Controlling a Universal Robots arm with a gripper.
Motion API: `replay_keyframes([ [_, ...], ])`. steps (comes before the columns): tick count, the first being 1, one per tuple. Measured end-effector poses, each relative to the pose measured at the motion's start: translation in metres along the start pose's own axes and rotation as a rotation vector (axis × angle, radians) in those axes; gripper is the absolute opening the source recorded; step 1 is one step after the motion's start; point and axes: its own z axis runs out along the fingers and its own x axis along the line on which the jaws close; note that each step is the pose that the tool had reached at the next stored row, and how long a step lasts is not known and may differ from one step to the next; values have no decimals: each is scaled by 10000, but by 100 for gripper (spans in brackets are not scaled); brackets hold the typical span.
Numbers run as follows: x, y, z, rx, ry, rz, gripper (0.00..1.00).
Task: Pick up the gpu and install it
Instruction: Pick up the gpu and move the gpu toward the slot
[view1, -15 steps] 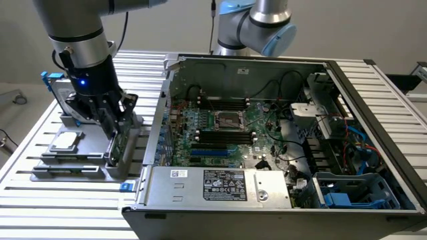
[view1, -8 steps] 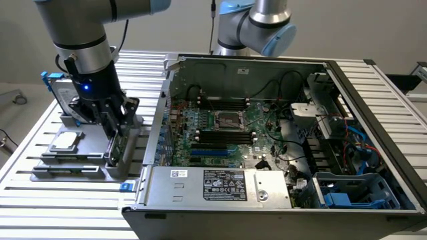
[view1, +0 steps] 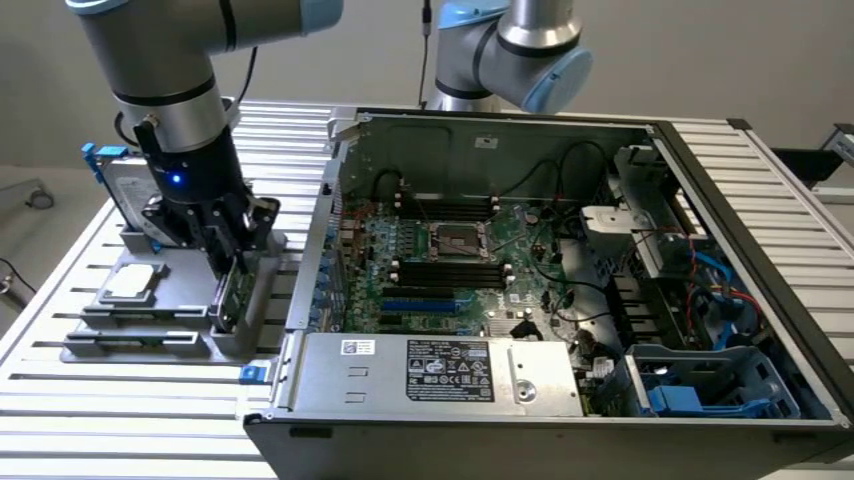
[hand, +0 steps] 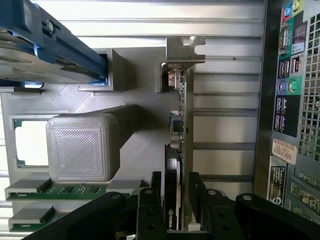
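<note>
Our gripper (hand: 175, 177) stands open, a finger on each side of the gpu (hand: 178, 125), not yet clamped. The card stands on edge in the gray holder (hand: 135, 115), long axis running between the jaws toward its silver bracket (hand: 184, 50), at the exterior view's left of the computer case (view1: 494, 135).

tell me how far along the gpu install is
Early. Done: the gripper is down at the gpu, open fingers either side of it. In hand: nothing; the card stands on edge in the grey holder. Left: gripping, lifting and seating it in the open computer case.
</note>
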Motion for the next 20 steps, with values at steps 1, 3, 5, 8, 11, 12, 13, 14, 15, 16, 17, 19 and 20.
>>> replay_keyframes([
  [1,5,1,2,-9,1,14,36],
  [3,6,2,9,-26,1,37,36],
  [5,6,4,22,-39,1,62,36],
  [8,6,7,44,-54,4,86,36],
  [11,6,22,54,-63,5,123,36],
  [12,6,27,57,-66,4,135,36],
  [13,6,32,58,-68,4,150,36],
  [14,5,35,59,-69,3,160,36],
  [15,5,36,59,-68,5,170,36],
  [16,6,37,59,-67,6,178,36],
  [17,6,37,59,-67,6,182,36],
  [19,6,38,60,-67,7,184,36],
  [20,6,38,60,-67,7,184,36],
])
